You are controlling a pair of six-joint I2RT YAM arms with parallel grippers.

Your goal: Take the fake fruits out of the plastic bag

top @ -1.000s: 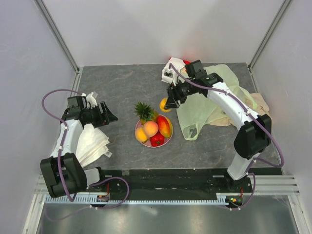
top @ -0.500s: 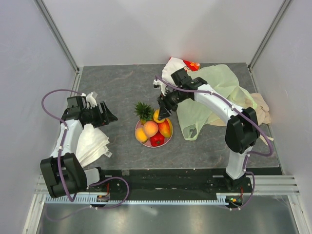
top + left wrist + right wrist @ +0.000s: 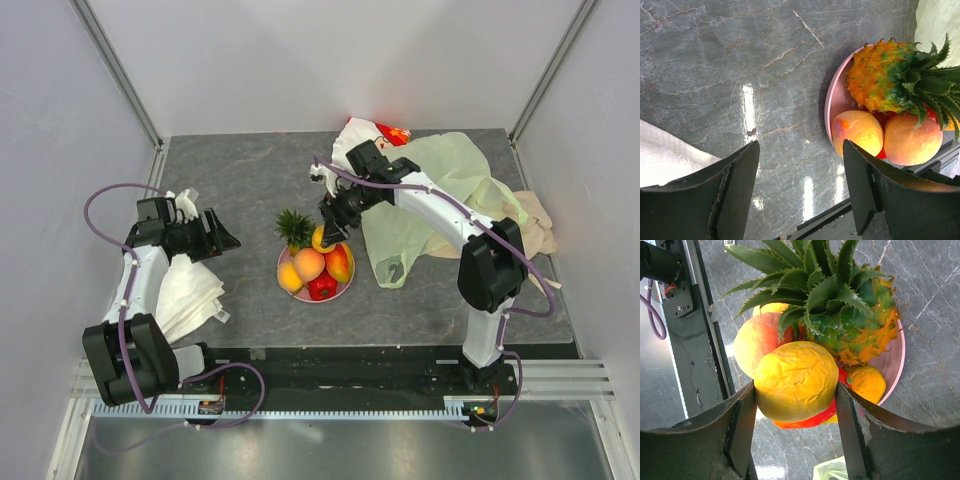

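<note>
Grey marble table [image 3: 240,170] carries a pink plate [image 3: 895,362] of fake fruits [image 3: 860,131]. The right gripper [image 3: 796,410] clamps an orange [image 3: 796,380] just above them, seemingly not touching, and the left gripper [image 3: 801,190] gapes empty.

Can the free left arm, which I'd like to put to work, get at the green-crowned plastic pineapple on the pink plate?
Probably yes: the open left gripper faces the pineapple across bare grey tabletop; only the right gripper, holding a yellow-orange fruit, crowds it.
</note>
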